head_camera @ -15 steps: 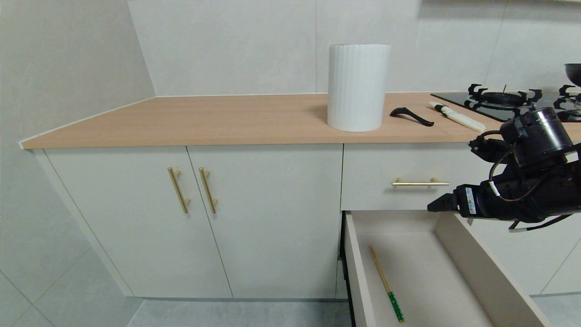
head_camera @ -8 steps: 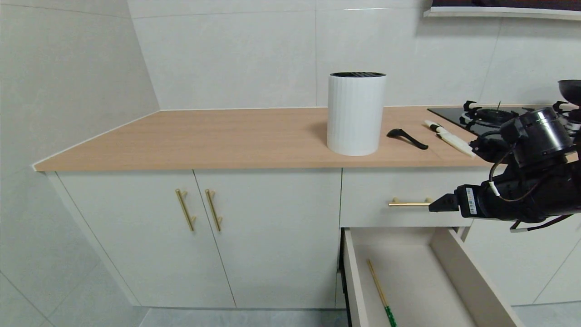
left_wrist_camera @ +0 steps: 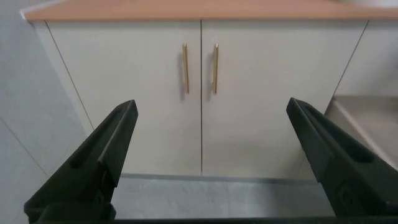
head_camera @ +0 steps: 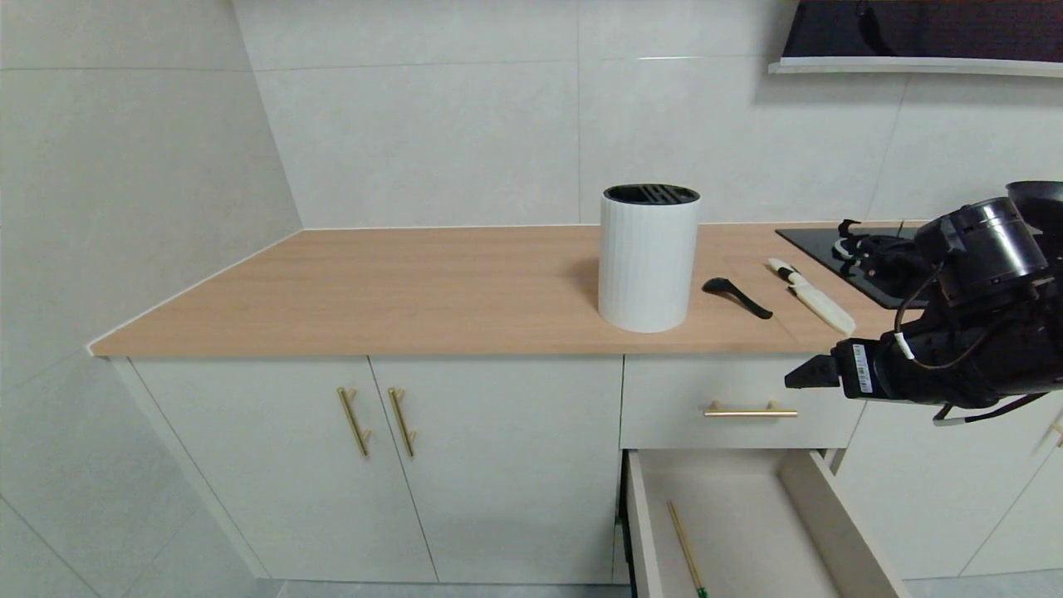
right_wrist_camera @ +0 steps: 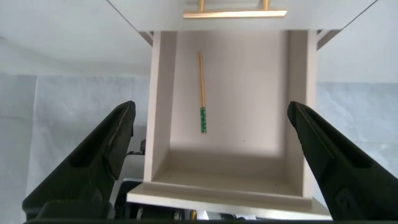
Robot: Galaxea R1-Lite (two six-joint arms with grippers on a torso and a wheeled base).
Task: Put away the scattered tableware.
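With left gripper (left_wrist_camera: pixel 211 109) and right gripper (right_wrist_camera: pixel 210 112) gaping empty, one chopstick (right_wrist_camera: pixel 201 93) is lying in the drawer (head_camera: pixel 830 531) while spoon (head_camera: pixel 736 296) and knife (head_camera: pixel 811 306) are waiting above it.

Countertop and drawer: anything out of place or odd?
A black scoop and a white knife lie loose on the countertop, right of the white holder, not stowed. The lower drawer stands open with a lone chopstick inside. Nothing looks spilled or broken.
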